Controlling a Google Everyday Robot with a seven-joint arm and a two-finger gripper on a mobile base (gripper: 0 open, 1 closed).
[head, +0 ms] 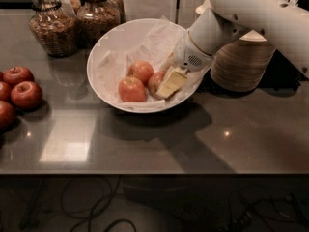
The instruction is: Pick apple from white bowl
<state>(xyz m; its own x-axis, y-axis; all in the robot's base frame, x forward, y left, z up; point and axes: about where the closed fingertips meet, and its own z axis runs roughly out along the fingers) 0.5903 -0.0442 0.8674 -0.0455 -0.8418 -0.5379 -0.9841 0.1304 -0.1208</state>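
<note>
in the white bowl [92, 57], camera view, only view on hand. the arm comes in from about 2 o'clock over the bowl's far-right rim, and the gripper [169, 83] is down inside the bowl, at roughly 4 o'clock from the bowl's middle.

the apple [154, 83], the palest of the three, sits on the crumpled paper lining [113, 66] right against the gripper. it lies at about 9 o'clock from the claw tip, and its right side is hidden behind the pale yellow pad. i cannot tell how far the claw is open, nor whether it has hold of the apple; only overlap shows, not a grasp.

two orange-red apples crowd it: one [142, 70] at about 11 o'clock from it and touching or nearly so, the other [132, 89] at about 8 o'clock, just beside.

my judgement: the coming move is the lift, if the claw already has the apple between its fingers, which i can't confirm from here. the neighbours leave little room on the left side.

outside the bowl: stacked tan paper bowls [241, 64] at 3 o'clock, dark red apples [26, 94] well apart at 9 o'clock.
</note>
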